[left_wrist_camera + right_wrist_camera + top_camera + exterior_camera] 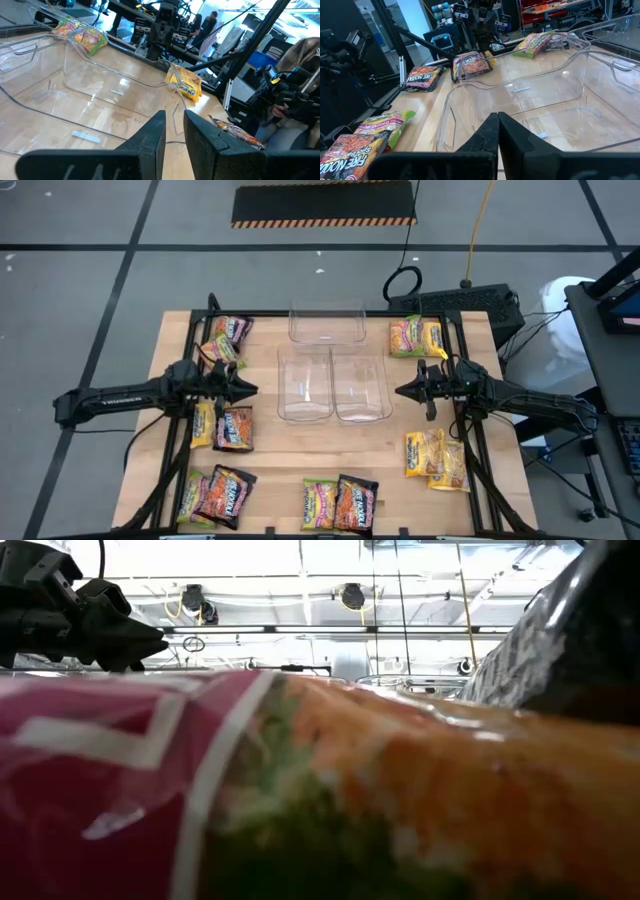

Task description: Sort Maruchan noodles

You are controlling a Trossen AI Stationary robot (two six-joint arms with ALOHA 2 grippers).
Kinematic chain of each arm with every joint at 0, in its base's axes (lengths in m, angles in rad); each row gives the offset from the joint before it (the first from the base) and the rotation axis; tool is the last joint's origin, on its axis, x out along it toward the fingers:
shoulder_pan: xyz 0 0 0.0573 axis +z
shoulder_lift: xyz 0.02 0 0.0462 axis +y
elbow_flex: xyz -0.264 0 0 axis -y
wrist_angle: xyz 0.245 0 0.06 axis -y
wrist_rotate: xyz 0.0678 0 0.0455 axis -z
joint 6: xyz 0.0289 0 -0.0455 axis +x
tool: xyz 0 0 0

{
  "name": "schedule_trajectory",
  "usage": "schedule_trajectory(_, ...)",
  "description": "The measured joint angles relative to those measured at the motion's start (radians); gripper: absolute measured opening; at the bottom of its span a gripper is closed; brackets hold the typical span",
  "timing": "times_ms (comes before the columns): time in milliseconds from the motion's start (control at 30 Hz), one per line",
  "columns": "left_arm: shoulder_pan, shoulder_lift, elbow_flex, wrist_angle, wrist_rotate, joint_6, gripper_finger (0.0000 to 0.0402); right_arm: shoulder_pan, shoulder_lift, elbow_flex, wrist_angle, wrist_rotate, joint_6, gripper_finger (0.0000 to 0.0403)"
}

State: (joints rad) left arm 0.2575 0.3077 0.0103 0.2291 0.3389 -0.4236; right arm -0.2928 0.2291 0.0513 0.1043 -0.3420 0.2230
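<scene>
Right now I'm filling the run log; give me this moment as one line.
left gripper: open, empty, beside bins | right gripper: shut, empty | three clear bins: empty | noodle packets: all on table

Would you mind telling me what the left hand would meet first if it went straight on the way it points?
Either the right gripper opposite, if it would pass over the bins' rims, or else the near wall of the clear bin just ahead; the left hand points about level, but its height over the rim is unclear.

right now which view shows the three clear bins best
The high view: all three clear bins show whole, mid-table, between the left gripper and right gripper. Each wrist view shows only parts of bins. The low view is mostly blocked by a noodle packet.
</scene>
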Motion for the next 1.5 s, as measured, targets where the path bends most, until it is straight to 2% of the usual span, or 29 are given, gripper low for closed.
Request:
schedule_trajectory(133,0.000,0.000,0.000,0.000,0.000,0.000,0.0074,0.000,0.000,0.000,0.016,0.000,0.015,0.0000)
schedule_trajectory(400,0.000,0.000,0.000,0.000,0.000,0.000,0.0074,0.000,0.000,0.000,0.049,0.000,0.176,0.0000)
schedule_trajectory(567,0.000,0.000,0.000,0.000,0.000,0.000,0.0074,0.000,0.000,0.000,0.049,0.002,0.159,0.0000)
schedule_trajectory(1333,0.000,0.000,0.000,0.000,-0.019,0.001,0.0074,0.000,0.000,0.000,0.049,0.057,0.290,0.0000)
schedule_trajectory(1500,0.000,0.000,0.000,0.000,-0.019,0.001,0.0074,0.000,0.001,0.044,0.041,0.053,0.276,0.0000)
